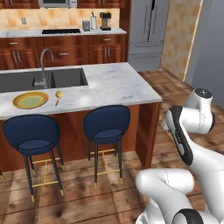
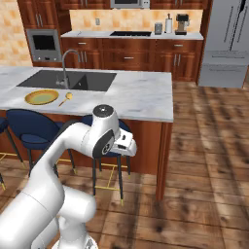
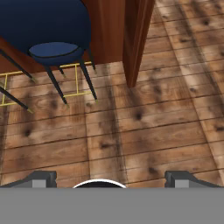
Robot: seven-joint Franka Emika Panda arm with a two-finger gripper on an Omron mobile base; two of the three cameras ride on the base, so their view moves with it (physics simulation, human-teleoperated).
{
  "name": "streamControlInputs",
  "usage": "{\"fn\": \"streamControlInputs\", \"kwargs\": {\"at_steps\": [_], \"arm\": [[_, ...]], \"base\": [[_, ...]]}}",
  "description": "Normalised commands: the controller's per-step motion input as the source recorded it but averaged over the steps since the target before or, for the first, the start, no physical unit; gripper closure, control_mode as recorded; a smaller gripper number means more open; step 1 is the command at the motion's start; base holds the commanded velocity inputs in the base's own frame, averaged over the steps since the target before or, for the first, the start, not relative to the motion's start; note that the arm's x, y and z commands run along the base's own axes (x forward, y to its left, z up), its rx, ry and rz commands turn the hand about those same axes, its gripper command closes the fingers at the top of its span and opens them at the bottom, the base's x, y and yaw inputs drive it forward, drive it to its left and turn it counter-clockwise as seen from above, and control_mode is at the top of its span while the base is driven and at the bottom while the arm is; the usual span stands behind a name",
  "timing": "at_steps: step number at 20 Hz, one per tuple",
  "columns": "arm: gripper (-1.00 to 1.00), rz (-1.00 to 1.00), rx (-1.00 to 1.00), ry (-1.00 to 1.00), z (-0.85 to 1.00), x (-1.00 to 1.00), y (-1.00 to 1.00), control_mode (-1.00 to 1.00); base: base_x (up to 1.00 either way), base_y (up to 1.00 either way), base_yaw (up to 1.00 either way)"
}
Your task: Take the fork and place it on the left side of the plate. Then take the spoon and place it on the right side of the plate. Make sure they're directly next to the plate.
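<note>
The yellow-orange plate (image 1: 30, 100) (image 2: 41, 97) lies on the marble island counter near its front edge, in front of the sink. The yellow spoon (image 1: 58, 96) (image 2: 66, 98) lies just to the plate's right, a small gap apart, with its bowl pointing away from the stools. The fork is out of view. My gripper (image 3: 111, 178) is open with nothing between its fingers. It hangs low in front of the island, well to the right of the plate, and looks down at the wooden floor beside a stool.
Three dark blue bar stools (image 1: 106, 124) (image 1: 31, 133) stand along the island's front. A sink (image 1: 41, 79) with a grey faucet (image 1: 43, 65) sits behind the plate. The island's wooden end panel (image 3: 133, 39) is close ahead of the hand. A fridge (image 2: 224, 41) stands at the back right.
</note>
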Motion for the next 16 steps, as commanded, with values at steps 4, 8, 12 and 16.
{"fn": "streamControlInputs", "kwargs": {"at_steps": [4, 8, 12, 16], "arm": [[-1.00, 0.00, 0.00, 0.00, 0.00, 0.00, 0.00, 1.00], [-1.00, 0.00, 0.00, 0.00, 0.00, 0.00, 0.00, 1.00], [-1.00, 0.00, 0.00, 0.00, 0.00, 0.00, 0.00, 1.00], [-1.00, 0.00, 0.00, 0.00, 0.00, 0.00, 0.00, 1.00]], "base": [[0.00, -1.00, 0.00], [0.01, -1.00, 0.02], [0.14, -1.00, 0.05], [0.41, -1.00, 0.09]]}}
